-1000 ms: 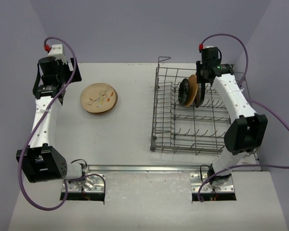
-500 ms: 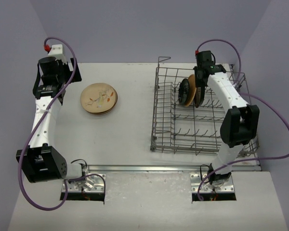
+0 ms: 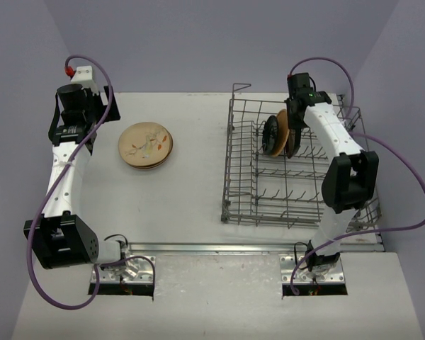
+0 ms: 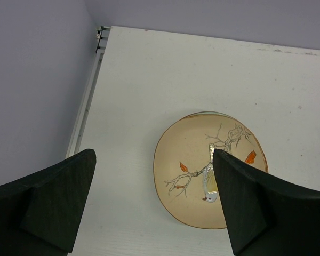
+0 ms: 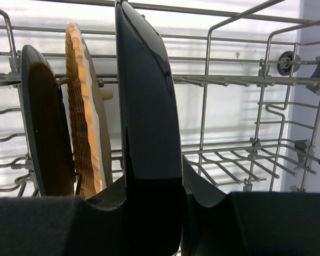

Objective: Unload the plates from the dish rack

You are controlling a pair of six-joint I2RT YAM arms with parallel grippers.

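Black plate [image 5: 146, 106] stands on edge in rack [image 3: 230, 163], close beside tan plate [image 5: 82, 117]. Right gripper [image 5: 152, 218] jaws look clamped on its rim. Left gripper [image 4: 154, 205] jaws are apart, above stack [image 3: 146, 145] on surface [image 3: 191, 184]. Judgement: plate is rigid, glazed and slick, chips easily, moderate weight. Rim hold suits; lift straight off tines.
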